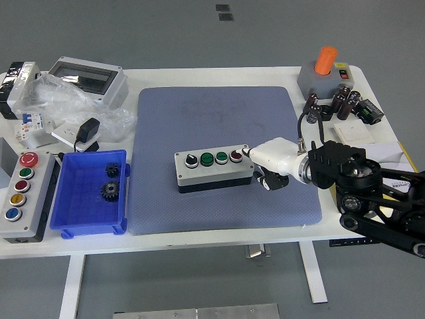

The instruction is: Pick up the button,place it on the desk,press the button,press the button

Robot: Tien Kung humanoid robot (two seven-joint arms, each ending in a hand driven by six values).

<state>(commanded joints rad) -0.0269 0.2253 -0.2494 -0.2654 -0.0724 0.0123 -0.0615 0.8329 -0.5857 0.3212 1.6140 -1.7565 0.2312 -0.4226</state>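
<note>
Button box (214, 171) sits on the blue mat (219, 119) mid-surface, long axis left-right. My right hand (269, 159) lies at its right end, fingers curled and gripping nothing, one tip beside the red button (236, 156), leftward of the hand.

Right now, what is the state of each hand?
Left hand: not in view.
Right hand: fingers curled, holding nothing, beside the red button end of the button box.
</note>
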